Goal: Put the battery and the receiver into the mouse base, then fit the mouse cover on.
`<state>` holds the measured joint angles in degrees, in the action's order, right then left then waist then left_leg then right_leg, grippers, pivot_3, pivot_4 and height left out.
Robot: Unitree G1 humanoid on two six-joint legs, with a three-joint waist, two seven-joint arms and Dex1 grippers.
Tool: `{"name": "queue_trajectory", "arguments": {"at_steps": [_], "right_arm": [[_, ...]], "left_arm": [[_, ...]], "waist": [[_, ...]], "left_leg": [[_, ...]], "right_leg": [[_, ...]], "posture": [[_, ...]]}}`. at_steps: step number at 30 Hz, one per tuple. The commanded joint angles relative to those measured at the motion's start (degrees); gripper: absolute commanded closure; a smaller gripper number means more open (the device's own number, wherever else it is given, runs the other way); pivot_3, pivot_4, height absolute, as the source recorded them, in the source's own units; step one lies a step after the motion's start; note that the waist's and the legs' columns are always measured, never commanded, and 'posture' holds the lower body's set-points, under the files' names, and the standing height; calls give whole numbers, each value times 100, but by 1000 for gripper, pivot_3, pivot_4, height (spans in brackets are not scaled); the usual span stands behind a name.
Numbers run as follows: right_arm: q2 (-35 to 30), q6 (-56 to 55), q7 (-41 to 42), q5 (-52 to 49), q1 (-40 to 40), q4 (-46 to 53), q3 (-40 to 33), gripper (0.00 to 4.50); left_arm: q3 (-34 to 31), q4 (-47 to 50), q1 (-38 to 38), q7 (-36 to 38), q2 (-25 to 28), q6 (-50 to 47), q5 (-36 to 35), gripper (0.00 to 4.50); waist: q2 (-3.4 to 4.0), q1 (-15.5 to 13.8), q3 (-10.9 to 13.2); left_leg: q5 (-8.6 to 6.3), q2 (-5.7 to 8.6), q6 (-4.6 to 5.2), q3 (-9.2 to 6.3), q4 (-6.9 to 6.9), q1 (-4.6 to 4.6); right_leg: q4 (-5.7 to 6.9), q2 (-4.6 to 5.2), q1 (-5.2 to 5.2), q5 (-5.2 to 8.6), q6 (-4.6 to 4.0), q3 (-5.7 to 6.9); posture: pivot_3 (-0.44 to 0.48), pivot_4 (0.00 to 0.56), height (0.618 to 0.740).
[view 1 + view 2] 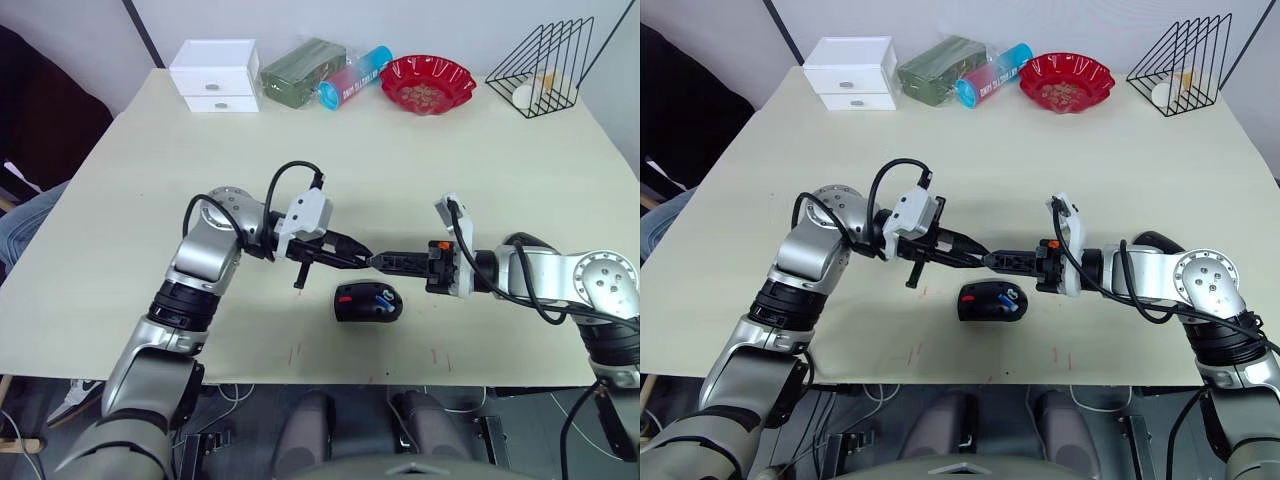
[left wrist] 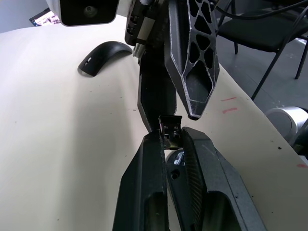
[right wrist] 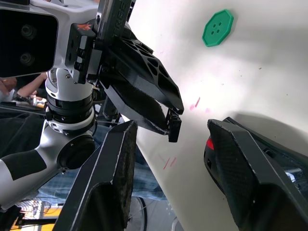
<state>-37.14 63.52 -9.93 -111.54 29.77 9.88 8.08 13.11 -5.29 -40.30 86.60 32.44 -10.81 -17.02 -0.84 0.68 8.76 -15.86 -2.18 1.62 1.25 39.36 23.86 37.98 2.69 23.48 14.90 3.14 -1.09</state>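
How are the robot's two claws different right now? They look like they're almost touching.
The left gripper has its fingers closed together, while the right gripper has its fingers about half open. The left gripper pinches the receiver at its fingertips; the right gripper holds nothing. Both have two black fingers and point tip to tip at each other, above the table just behind the mouse base.

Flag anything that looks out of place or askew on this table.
Nothing is spilled or damaged. One oddity: the mouse cover lies apart from the mouse base, which sits open with the battery showing. The left tool is pinching a small dark part, seemingly the receiver, in the air above the base.
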Motion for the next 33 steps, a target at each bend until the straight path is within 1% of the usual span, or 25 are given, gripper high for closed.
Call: {"name": "queue_trajectory", "arguments": {"at_steps": [1,2,3,4,21,22,23,24,26,27,29,30,33], "right_arm": [[-10,-30,54,-146,35,68,-179,3254],[-15,-29,51,-146,32,70,-175,3843],[-24,-28,49,-146,30,71,-170,4071],[-21,-26,52,-146,29,67,-174,4426],[-74,-12,34,-146,-25,61,-194,4426],[-76,-12,44,-146,-28,76,-197,4500],[-77,-12,50,-146,-32,87,-202,4500],[-74,-17,53,-146,-38,92,-210,4500],[-112,-17,69,-146,-64,129,-219,4500],[-122,-21,80,-146,-82,146,-232,4500],[-161,-24,120,-146,-128,191,-279,4500],[-191,-30,159,-146,-165,226,-323,4500],[-323,-34,266,-146,-303,324,-430,4500]], "left_arm": [[1,122,13,52,67,85,-43,4475],[-4,112,10,38,60,81,-45,4475],[-12,90,-1,19,49,87,-44,4475],[-14,69,-10,12,44,94,-40,4475],[27,7,86,4,157,171,16,4475],[35,5,109,-3,175,159,30,3474],[52,2,135,10,202,183,52,3139],[60,3,156,8,218,197,54,2591],[61,33,199,-6,245,172,28,1648],[59,55,218,-12,255,141,14,1302],[52,101,262,-41,264,102,1,390],[44,143,309,-77,265,89,-4,55],[43,326,490,-192,285,2,-27,55]], "waist": [[0,0,0],[0,0,0],[0,0,0],[0,-1,0],[0,0,0],[0,0,0],[0,2,0],[0,6,0],[0,5,0],[0,5,0],[0,-1,0],[0,-4,0],[0,-1,0]], "left_leg": [[0,0,0,0,0,0],[0,0,0,0,0,0],[0,0,0,0,0,0],[0,0,0,0,0,0],[0,0,0,0,0,0],[0,0,0,0,0,0],[0,0,0,0,0,0],[0,0,0,0,0,0],[0,0,0,0,-1,0],[0,-1,0,0,-1,0],[0,-1,0,0,-1,1],[0,-1,0,0,-1,1],[0,-1,0,1,-1,1]], "right_leg": [[0,0,0,0,0,0],[0,0,0,0,0,0],[0,0,0,0,0,0],[0,0,0,0,0,0],[0,0,0,0,0,0],[0,0,0,0,0,0],[0,0,0,0,0,0],[0,0,0,0,0,0],[0,0,1,0,0,0],[0,0,1,0,0,0],[0,0,1,0,0,0],[0,0,1,0,0,0],[-2,1,1,0,0,-1]], "posture": [[0,150,740],[0,150,740],[0,150,740],[0,150,740],[0,150,740],[0,150,740],[0,150,740],[0,150,740],[0,150,740],[0,150,740],[0,150,740],[0,150,740],[0,150,740]]}}
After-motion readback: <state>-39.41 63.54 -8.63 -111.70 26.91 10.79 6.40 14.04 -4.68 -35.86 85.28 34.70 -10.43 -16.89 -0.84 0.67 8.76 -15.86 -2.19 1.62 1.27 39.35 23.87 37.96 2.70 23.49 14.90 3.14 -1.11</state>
